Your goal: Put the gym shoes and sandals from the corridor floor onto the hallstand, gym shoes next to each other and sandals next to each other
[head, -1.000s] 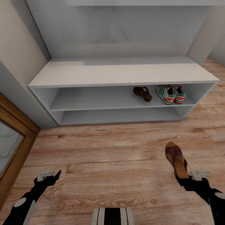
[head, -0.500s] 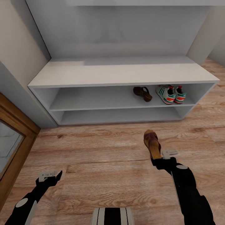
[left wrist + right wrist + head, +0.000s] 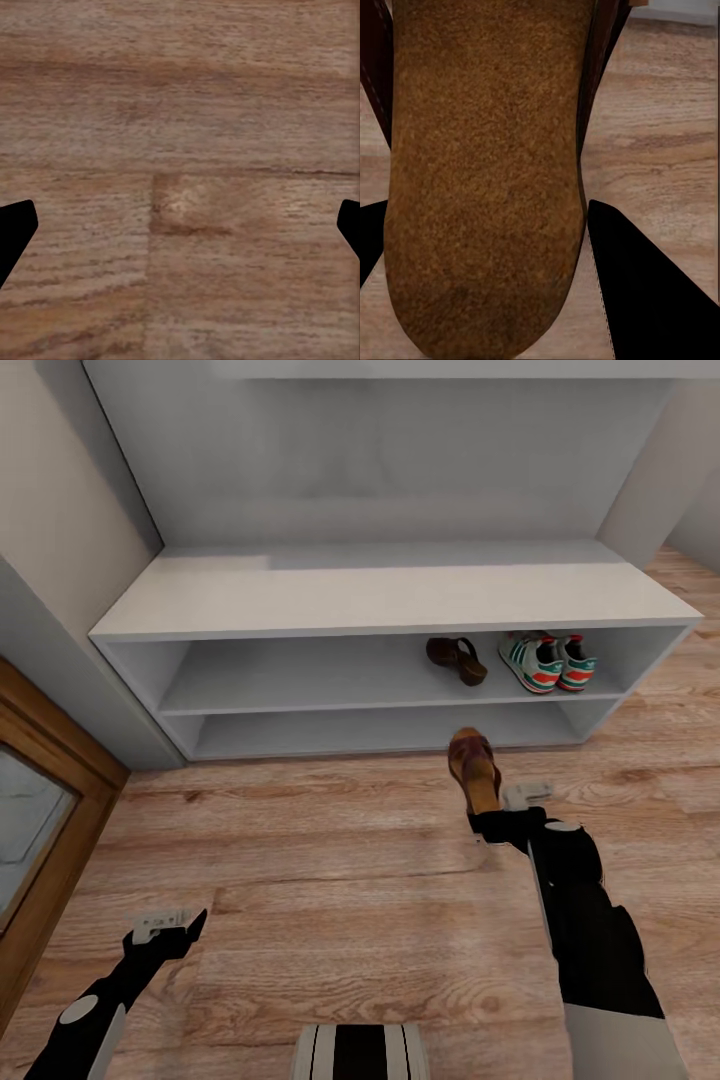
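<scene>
My right gripper (image 3: pixel 492 818) is shut on the heel of a brown sandal (image 3: pixel 474 769), held above the corridor floor (image 3: pixel 320 860) just in front of the hallstand (image 3: pixel 390 600). The right wrist view looks along this sandal's tan footbed (image 3: pixel 487 172), with a black finger (image 3: pixel 649 289) beside it. The other sandal (image 3: pixel 457 659) lies on the upper open shelf, and the two gym shoes (image 3: pixel 547 662) stand side by side to its right. My left gripper (image 3: pixel 170 930) hangs open low at the left over bare planks (image 3: pixel 180 180), with one fingertip (image 3: pixel 13 229) at each side of its view.
A wood-framed door or mirror (image 3: pixel 40 810) lines the left edge. The hallstand's flat top and lower shelf (image 3: pixel 380 732) carry nothing. A tall grey back panel (image 3: pixel 380 450) rises behind the top. My base (image 3: pixel 360 1052) shows at the bottom centre.
My right arm has carried the sandal forward and to the left, from low at the right to just in front of the rack. The left gripper has sunk slightly.
</scene>
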You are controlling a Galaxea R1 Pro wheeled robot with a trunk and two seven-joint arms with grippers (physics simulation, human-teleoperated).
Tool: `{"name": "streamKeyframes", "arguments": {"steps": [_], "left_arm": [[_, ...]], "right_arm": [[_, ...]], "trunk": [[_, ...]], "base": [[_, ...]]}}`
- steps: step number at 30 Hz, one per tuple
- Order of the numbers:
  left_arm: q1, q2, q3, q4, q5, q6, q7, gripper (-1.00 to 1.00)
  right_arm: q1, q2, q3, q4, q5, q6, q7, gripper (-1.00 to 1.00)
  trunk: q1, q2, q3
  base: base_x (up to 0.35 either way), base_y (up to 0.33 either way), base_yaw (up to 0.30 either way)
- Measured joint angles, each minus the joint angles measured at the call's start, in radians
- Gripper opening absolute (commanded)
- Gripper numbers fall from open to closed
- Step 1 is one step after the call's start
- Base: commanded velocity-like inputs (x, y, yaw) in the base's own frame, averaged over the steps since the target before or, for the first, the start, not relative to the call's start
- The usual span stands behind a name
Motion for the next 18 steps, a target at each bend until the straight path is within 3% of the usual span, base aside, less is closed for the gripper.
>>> {"name": "streamKeyframes", "arguments": {"steps": [6,8,10,18], "left_arm": [[0.000,0.000,-0.002,0.001,0.000,0.000,0.000,1.00],[0.000,0.000,-0.002,0.001,0.000,0.000,0.000,1.00],[0.000,-0.001,-0.002,0.001,0.000,0.000,0.000,1.00],[0.000,-0.001,-0.003,0.000,0.001,0.000,0.000,1.00]], "right_arm": [[-0.080,0.001,0.016,0.037,0.004,0.034,-0.003,-1.00],[-0.143,0.001,0.020,0.090,0.003,0.043,-0.004,-1.00],[-0.168,0.004,0.021,0.117,0.004,0.045,-0.004,-1.00],[-0.255,0.052,0.049,0.252,0.003,0.047,-0.036,-1.00]], "trunk": [[0.000,0.000,0.000],[0.000,0.000,0.000],[0.000,0.000,0.000],[0.000,0.000,0.000]], "base": [[0.000,0.000,0.000],[0.000,0.000,0.000],[0.000,0.000,0.000],[0.000,0.000,0.000]]}}
